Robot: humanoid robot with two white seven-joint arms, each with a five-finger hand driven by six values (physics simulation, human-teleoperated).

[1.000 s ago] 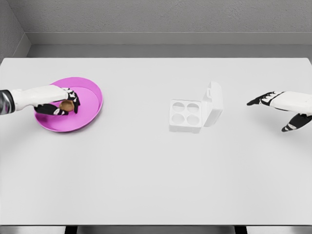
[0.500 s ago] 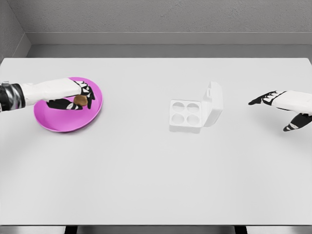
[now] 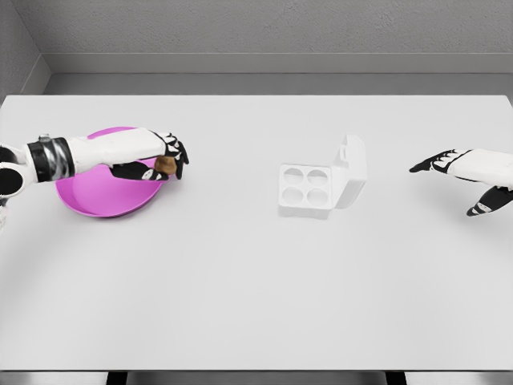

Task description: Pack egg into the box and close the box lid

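Left arm [image 3: 88, 150]: smooth white casing, rounded forearm; dark band with a lighter grey ring near its upper end; grey joint housing at the picture's left edge. Left hand [image 3: 156, 156]: white back, black finger segments with white patches. Right hand [image 3: 469, 172]: white shell over the back, black fingers and fingertips, white segments between the joints.

On the white tabletop [image 3: 240, 281], the round pink plate [image 3: 96, 192] lies near the left edge, the open white four-cup egg box [image 3: 309, 191] right of centre, lid raised on its right side.
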